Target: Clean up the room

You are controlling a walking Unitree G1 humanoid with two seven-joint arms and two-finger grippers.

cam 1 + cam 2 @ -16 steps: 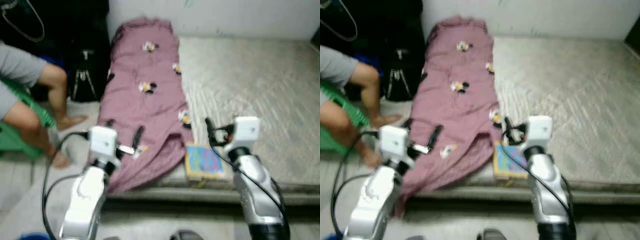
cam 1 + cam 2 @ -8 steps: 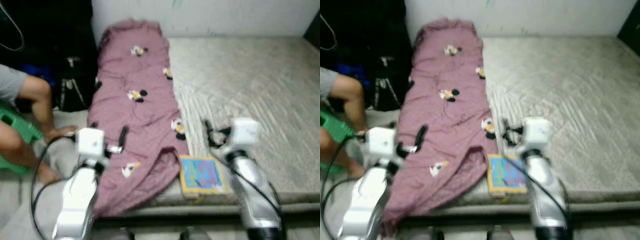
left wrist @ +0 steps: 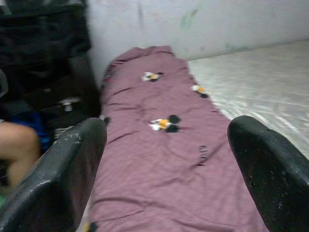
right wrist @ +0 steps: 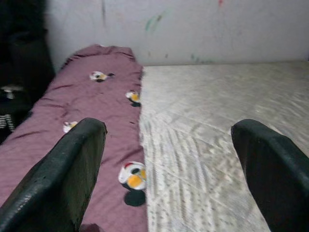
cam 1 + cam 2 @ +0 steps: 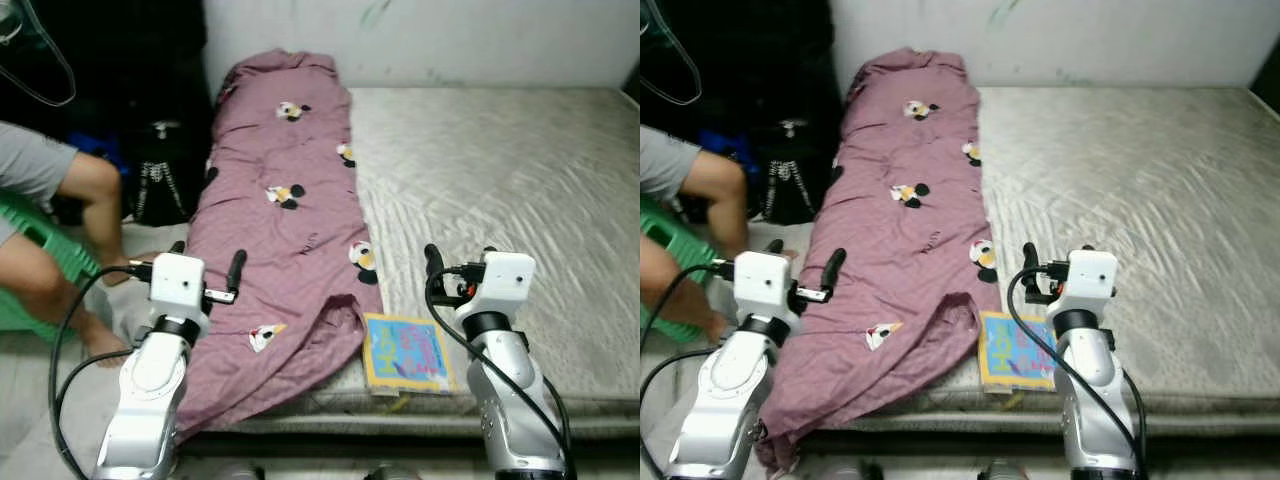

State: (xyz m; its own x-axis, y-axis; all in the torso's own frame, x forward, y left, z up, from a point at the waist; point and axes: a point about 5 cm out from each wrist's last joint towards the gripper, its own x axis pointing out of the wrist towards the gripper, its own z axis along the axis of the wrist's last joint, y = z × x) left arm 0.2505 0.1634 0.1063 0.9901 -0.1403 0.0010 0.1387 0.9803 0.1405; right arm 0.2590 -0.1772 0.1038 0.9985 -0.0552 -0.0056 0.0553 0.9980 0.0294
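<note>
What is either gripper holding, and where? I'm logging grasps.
Nothing. The left gripper hovers open over the purple blanket; the right gripper is open above the mattress.

Both eye views are looking down from the head at the bed's (image 5: 520, 170) near edge, sharing its whole surface; each wrist view is looking low along the bed toward the far wall (image 4: 193, 29), sharing the purple blanket (image 3: 159, 145)

Both silver arms raised forward; left claw (image 5: 206, 268) fingers spread, right claw (image 5: 458, 265) apparently spread too.
</note>
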